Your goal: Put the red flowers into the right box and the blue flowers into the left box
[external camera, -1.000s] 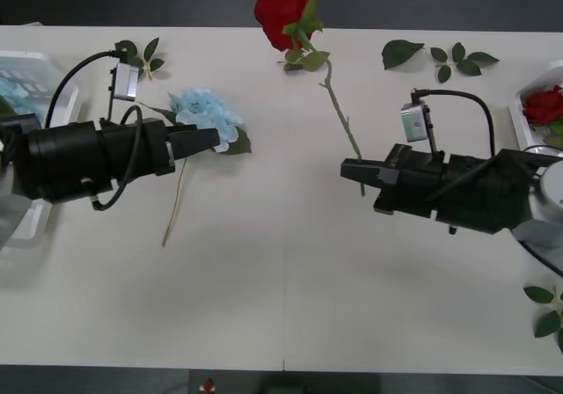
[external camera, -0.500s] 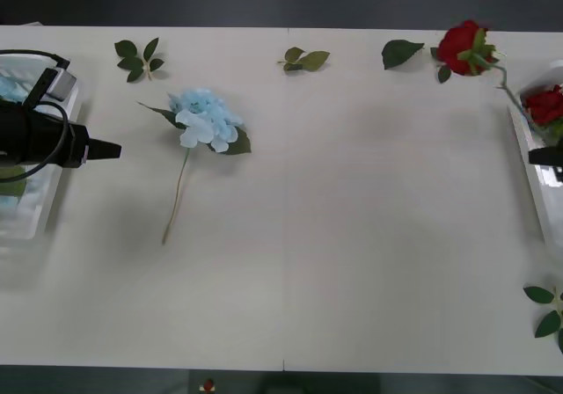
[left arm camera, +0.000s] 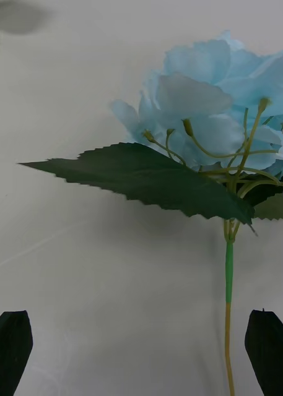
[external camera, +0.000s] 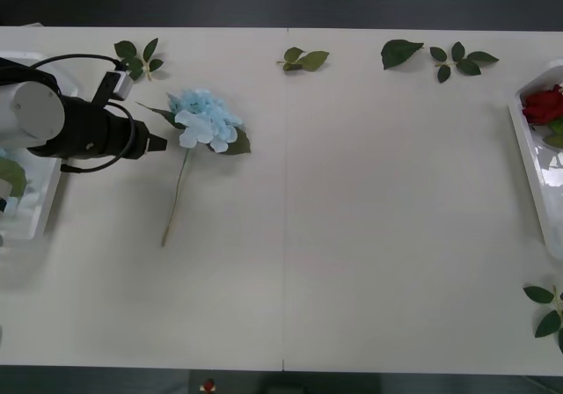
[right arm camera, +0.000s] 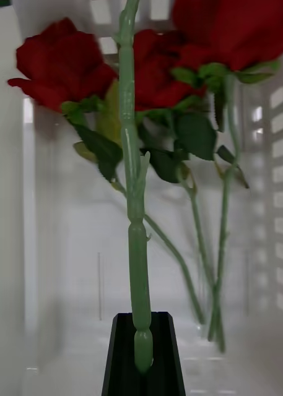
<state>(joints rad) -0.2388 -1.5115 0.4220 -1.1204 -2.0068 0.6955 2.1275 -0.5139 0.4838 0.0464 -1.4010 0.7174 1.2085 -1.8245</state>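
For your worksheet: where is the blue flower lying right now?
In the front view the blue flower lies on the table's left half, just beyond the left gripper, near the left box.

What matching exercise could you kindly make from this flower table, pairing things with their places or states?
1. fluffy pale-blue artificial flower
2. left jaws
3. right jaws
4. shallow white plastic tray

A. shut on a red rose's green stem
B. holds red roses
C. lies on the white table
D. open, facing the blue flower

Pairs: 1-C, 2-D, 3-A, 4-B.
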